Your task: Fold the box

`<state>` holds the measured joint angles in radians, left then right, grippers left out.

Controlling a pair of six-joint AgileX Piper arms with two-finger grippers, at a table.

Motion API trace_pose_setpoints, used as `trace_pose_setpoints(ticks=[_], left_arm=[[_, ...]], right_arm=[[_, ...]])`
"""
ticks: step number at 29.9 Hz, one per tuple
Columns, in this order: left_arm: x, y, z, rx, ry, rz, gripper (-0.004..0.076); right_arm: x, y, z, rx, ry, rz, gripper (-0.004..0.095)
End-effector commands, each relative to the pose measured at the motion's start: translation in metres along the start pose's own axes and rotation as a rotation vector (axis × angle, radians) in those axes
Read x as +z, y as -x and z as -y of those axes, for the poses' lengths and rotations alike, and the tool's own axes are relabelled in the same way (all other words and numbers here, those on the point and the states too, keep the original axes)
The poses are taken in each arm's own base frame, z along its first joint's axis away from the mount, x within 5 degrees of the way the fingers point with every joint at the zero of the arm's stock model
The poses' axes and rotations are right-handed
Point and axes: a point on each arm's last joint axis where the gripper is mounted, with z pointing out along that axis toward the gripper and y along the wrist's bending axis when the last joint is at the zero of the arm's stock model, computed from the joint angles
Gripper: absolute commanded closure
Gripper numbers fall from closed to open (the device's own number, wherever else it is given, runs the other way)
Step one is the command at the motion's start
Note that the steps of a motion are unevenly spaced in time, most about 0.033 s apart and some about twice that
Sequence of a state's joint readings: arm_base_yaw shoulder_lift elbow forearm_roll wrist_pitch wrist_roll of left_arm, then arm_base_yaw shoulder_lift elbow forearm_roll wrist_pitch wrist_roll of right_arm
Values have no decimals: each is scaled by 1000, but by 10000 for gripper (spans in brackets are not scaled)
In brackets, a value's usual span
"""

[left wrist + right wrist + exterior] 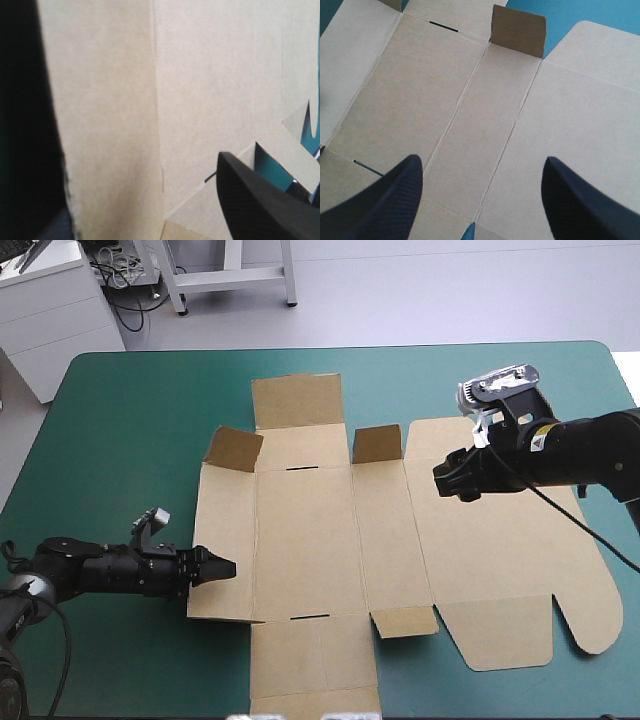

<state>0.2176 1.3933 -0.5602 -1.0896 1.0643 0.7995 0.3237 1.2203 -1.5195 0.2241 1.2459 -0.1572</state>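
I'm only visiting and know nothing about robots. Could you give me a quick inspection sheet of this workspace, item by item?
Surface: teal-green table cover, lying smooth.
Job's things: brown box, spread out as a cut sheet. Its two small flaps on the far side stand up; the left side panel is tilted up at the left gripper; the rest looks flat.
Clutter: nothing seen.
Grippers: left gripper is open, at the box's left edge. Right gripper is open, above the box near the lid's crease, holding nothing.
Cables: a tangle on the floor behind the table, apart from the robot's own.
Surroundings: white drawer cabinet and a metal stand beyond the table's far edge.
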Motion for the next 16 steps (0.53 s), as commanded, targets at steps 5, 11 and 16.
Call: trace_pose_setpoints(ticks=[5,11,16], left_arm=[[14,1,26,53,-51,13,303],[14,7,25,36,-32,70,517],[13,10,25,68,-30,105,750]], right_arm=[[-16,0,-4,-13,5,50,278],[-16,0,-4,-12,9,51,278],[-16,0,-4,-12,9,51,278]])
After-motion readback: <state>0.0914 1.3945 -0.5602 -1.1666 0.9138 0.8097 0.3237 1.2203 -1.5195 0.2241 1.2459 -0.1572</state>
